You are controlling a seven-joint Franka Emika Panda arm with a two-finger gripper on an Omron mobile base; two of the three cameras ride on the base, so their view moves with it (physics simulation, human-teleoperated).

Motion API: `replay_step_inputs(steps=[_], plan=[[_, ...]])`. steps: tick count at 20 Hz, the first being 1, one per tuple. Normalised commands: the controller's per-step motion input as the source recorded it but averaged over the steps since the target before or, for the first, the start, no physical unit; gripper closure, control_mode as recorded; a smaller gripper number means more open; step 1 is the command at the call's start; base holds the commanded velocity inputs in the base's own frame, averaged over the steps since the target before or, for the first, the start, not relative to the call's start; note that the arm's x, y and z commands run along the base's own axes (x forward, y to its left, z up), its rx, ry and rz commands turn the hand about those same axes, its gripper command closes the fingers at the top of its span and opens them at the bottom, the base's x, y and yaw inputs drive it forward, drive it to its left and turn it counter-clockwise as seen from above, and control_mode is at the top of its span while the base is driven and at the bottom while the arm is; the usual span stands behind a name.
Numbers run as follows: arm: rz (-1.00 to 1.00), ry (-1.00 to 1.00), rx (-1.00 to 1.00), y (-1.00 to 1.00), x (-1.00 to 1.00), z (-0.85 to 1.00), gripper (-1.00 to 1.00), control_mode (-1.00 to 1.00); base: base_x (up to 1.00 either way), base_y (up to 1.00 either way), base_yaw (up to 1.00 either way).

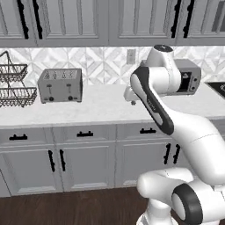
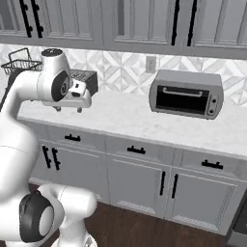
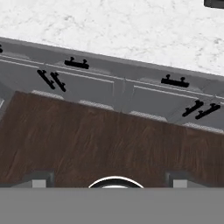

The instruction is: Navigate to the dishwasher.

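Left base view is showing a toaster [image 1: 60, 85] on the surface [image 1: 101, 110] above paler cabinets [image 1: 88, 162], no dishwasher; keep driving sideways, arm tucked. Tool [image 3: 109, 177] fingers [image 3: 40, 177] are standing apart, empty.

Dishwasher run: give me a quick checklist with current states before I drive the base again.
1. Dishwasher in sight: not ok; the fronts ahead are pale framed cabinet doors.
2. Gripper empty: ok, with dark wood floor between its tips.
3. Arm off the white marble counter: ok.
4. Silver four-slot toaster and silver toaster oven undisturbed: ok.
5. Which way to drive: cannot tell.
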Motion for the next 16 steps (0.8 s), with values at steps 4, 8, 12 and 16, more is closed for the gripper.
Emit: replay_step_inputs(steps=[4, 8, 12, 16], plan=[[0.00, 0.00, 0.00, 0.00, 0.00, 0.00, -1.00, 1.00, 0.00, -0.79, -0.55], [0.00, 0.00, 0.00, 0.00, 0.00, 0.00, -1.00, 1.00, 0.03, -0.78, -0.58], [0.00, 0.00, 0.00, 0.00, 0.00, 0.00, -1.00, 1.00, 0.10, -0.81, -0.57], [0.00, 0.00, 0.00, 0.00, 0.00, 0.00, -1.00, 1.00, 0.15, -0.83, -0.57]])
